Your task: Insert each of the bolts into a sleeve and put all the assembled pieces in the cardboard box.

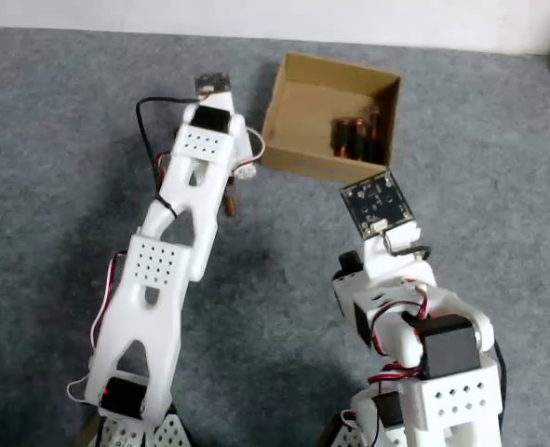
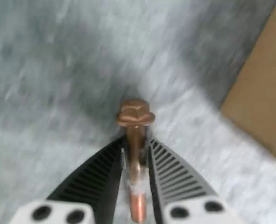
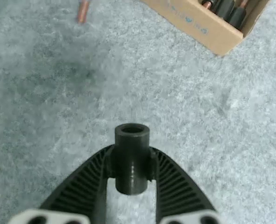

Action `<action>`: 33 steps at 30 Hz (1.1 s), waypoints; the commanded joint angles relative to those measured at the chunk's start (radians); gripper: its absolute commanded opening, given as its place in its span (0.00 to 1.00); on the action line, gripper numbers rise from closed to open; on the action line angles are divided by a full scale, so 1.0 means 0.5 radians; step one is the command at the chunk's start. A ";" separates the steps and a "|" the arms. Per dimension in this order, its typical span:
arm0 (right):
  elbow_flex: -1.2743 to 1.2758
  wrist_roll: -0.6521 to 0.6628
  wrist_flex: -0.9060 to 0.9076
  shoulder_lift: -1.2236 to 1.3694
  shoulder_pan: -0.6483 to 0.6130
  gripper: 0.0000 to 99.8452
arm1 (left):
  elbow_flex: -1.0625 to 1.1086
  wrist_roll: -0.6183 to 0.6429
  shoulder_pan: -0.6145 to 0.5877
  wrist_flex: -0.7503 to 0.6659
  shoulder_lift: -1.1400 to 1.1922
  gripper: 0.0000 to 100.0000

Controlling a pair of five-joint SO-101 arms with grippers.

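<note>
**Left gripper.** The left gripper is being held clenched on a copper bolt. The shank is being pinched between both fingers, and the hexagonal head is being carried just beyond the fingertips. The other end is projecting back between the fingers towards the wrist. In the high view the bolt is being held level along the grey table. Contact with the table cannot be told.

**Right gripper.** The right gripper is being held clenched on a black sleeve. The sleeve is being gripped on both sides, with its open bore facing forward past the fingertips. The table is lying beneath it.

**Box.** The cardboard box is being observed just beside the left gripper and ahead of the right gripper, apart from both. Its near wall is being seen beyond the sleeve. Assembled pieces are lying inside it, against one side wall.

**Bolt and sleeve.** The two parts are being held well apart, unjoined, and both outside the box.
</note>
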 commanded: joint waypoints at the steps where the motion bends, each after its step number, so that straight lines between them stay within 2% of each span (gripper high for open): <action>1: 0.038 0.015 -0.198 -0.124 0.005 0.01 | -0.247 0.000 0.002 0.288 -0.167 0.00; 7: 0.330 0.031 -0.407 -0.904 -0.149 0.01 | -0.232 0.000 -0.032 0.292 -0.661 0.00; 11: 0.585 0.132 -0.493 -1.425 -0.189 0.01 | 0.041 0.000 0.035 0.292 -1.195 0.00; 18: 0.686 0.126 -0.535 -1.407 -0.198 0.01 | 0.870 -0.181 0.345 0.285 -2.469 0.00; 21: 0.689 0.120 -0.606 -1.456 -0.201 0.01 | 1.324 -0.184 0.391 0.282 -2.997 0.00; 23: 0.698 0.015 -0.661 -1.453 -0.204 0.01 | 1.637 -0.224 0.391 0.258 -3.337 0.00; 27: 0.769 -0.135 -0.809 -1.450 -0.437 0.01 | 2.325 -0.506 0.391 -0.052 -3.951 0.00; 30: 0.898 -0.138 -0.910 -1.450 -0.655 0.01 | 2.911 -0.537 0.391 -0.482 -4.344 0.00; 33: 0.953 -0.138 -0.984 -1.450 -0.750 0.01 | 3.469 -0.516 0.391 -0.970 -4.691 0.00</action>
